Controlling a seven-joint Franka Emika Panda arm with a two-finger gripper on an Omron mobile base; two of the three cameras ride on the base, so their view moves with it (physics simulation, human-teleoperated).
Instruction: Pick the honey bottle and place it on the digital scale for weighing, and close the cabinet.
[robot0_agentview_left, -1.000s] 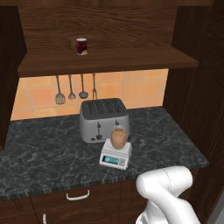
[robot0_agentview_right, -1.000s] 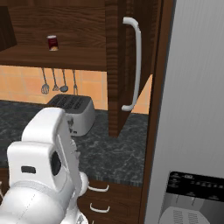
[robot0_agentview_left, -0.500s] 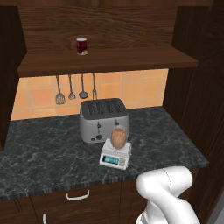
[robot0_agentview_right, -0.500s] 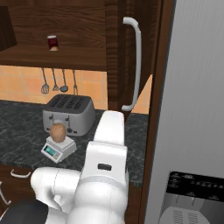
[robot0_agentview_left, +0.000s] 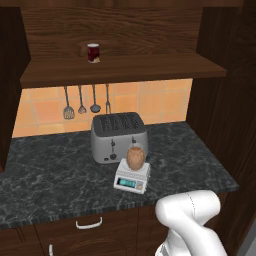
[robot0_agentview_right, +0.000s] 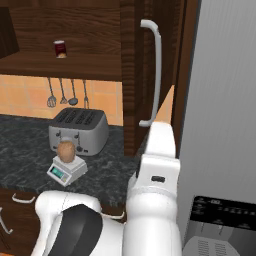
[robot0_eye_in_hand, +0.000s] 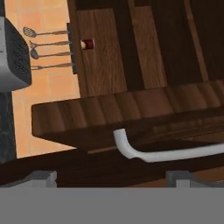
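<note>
On the dark marbled worktop (robot0_agentview_left: 60, 175), just in front of the silver four-slot toaster (robot0_agentview_left: 119, 136), I log the digital scale (robot0_agentview_left: 132, 177), teal display facing forward, with the honey bottle (robot0_agentview_left: 135, 157) standing upright on its platform. Behind the toaster, four utensils (robot0_agentview_left: 85, 102) hang against the orange tile wall. Above the toaster, the cabinet (robot0_agentview_left: 125, 67) stands open, its shelf carrying one small dark red jar (robot0_agentview_left: 93, 52) towards the left. To the right of the toaster, in the right base view, the cabinet's right door (robot0_agentview_right: 134, 75) stands swung out edge-on, its long silver bar handle (robot0_agentview_right: 153, 75) upright, and my white arm (robot0_agentview_right: 157, 175) rises just below that handle. In the hand view, rolled sideways, I see the door's edge with the handle (robot0_eye_in_hand: 166, 151) running across just past the gripper (robot0_eye_in_hand: 111, 177); its two tips (robot0_eye_in_hand: 41, 177) sit wide apart at the bottom edge with nothing between them, the handle's curved end lying beyond the gap.
</note>
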